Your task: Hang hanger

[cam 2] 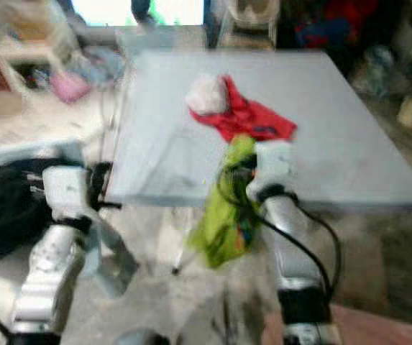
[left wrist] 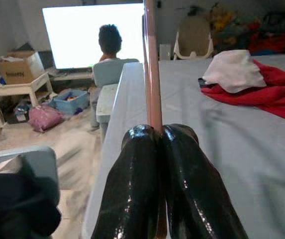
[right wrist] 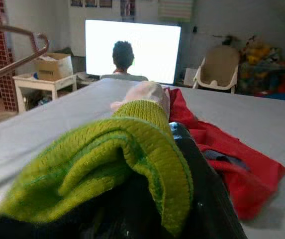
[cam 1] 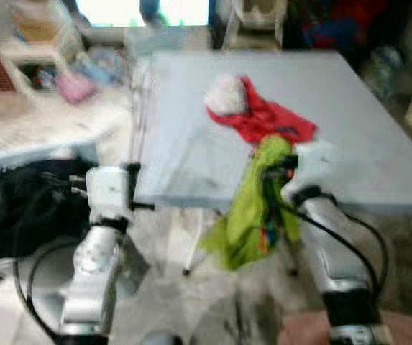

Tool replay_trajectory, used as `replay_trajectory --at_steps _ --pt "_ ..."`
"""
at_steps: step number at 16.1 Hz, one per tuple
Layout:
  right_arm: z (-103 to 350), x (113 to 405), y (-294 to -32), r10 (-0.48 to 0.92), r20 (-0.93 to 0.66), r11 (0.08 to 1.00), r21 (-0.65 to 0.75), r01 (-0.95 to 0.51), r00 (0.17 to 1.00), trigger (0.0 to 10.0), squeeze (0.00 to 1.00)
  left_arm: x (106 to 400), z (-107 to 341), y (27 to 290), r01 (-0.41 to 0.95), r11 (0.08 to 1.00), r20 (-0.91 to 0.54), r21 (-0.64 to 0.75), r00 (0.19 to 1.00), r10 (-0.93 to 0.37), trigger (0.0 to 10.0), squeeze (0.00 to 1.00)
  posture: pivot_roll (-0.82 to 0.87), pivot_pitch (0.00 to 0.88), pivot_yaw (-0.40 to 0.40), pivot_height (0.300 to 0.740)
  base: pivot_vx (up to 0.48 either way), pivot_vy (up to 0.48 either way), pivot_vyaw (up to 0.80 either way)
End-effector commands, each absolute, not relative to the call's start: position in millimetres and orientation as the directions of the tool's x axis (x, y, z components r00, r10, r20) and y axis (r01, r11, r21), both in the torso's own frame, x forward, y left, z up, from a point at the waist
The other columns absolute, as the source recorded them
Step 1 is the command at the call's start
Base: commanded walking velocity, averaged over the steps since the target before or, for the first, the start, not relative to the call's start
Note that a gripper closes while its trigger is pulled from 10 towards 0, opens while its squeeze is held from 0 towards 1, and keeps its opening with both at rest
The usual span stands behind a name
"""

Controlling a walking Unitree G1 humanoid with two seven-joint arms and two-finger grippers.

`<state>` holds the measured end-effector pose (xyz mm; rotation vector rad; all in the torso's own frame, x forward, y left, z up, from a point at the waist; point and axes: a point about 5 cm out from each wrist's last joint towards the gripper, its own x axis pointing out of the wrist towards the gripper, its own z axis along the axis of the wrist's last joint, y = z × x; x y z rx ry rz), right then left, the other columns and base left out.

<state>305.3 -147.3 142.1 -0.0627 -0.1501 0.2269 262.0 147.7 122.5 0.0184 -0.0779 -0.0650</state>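
Your left gripper (left wrist: pixel 154 137) sits just off the near left corner of the grey table (cam 1: pixel 378 144), its fingers (left wrist: pixel 132 189) pressed together on the thin pink rod of the hanger (left wrist: pixel 151 69), which runs along that table's left edge. Your right gripper (cam 1: pixel 281 172) is at the table's near edge, fingers clamped on a green knit garment (cam 1: pixel 252 215) that droops over that edge. Farther in on the table lie a red garment (cam 1: pixel 267 121) and a white cloth (cam 1: pixel 225 93) touching it.
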Motion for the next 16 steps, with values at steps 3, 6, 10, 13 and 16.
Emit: replay_trajectory --at_steps 3,6,10,13,16 --pt "155 308 -152 0.215 0.196 0.975 -0.094 -0.200 0.957 10.0 0.00 264 129 138 0.097 0.995 0.102 0.013 0.990 -0.098 10.0 0.00 0.01 0.012 0.010 0.740 0.433 0.000 0.67" --pt "154 310 -151 0.218 0.196 0.976 -0.067 -0.209 0.956 10.0 0.00 264 129 138 0.096 0.995 0.101 0.015 0.990 -0.097 10.0 0.00 0.02 0.013 0.009 0.740 0.429 0.000 0.15" --pt "160 317 -148 0.225 0.216 0.974 -0.060 -0.217 0.950 10.0 0.00 264 129 138 0.095 0.995 0.099 0.013 0.991 -0.096 10.0 0.00 0.02 0.012 0.009 0.740 0.428 0.000 0.00" --pt "188 355 -131 0.207 0.282 0.978 -0.034 -0.206 0.937 10.0 0.00 264 127 136 0.102 0.995 0.093 0.017 0.990 -0.103 10.0 0.00 0.02 0.014 0.010 0.740 0.409 0.000 0.00" --pt "241 393 -120 0.194 0.354 0.980 -0.019 -0.200 0.915 10.0 0.00 263 128 133 0.111 0.994 0.086 0.016 0.990 -0.112 10.0 0.00 0.06 0.012 -0.007 0.740 0.000 0.000 0.00"
